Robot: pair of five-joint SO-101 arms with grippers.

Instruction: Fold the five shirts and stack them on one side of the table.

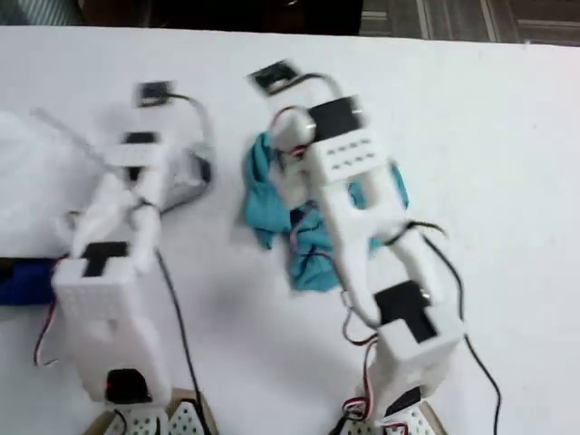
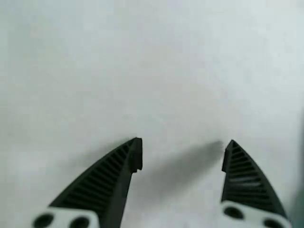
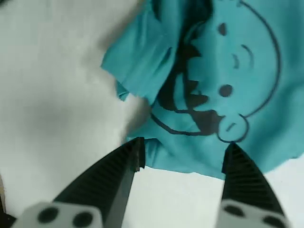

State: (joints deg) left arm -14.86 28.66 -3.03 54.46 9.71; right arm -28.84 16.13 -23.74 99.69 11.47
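Observation:
A teal shirt (image 1: 265, 204) lies crumpled near the middle of the white table (image 1: 471, 136); part of it is hidden under the right arm (image 1: 349, 181). The right wrist view shows the teal shirt (image 3: 209, 61) with its dark cartoon face print. My right gripper (image 3: 183, 154) is open, with the shirt's hem edge between its fingertips. My left gripper (image 2: 180, 154) is open above bare table (image 2: 152, 71), holding nothing. The left arm (image 1: 127, 199) stands to the left of the shirt.
A dark blue cloth (image 1: 23, 279) lies at the table's left edge beside the left arm. A pale white cloth (image 1: 32, 159) lies at the far left. The far right of the table is bare. Cables trail from both arms.

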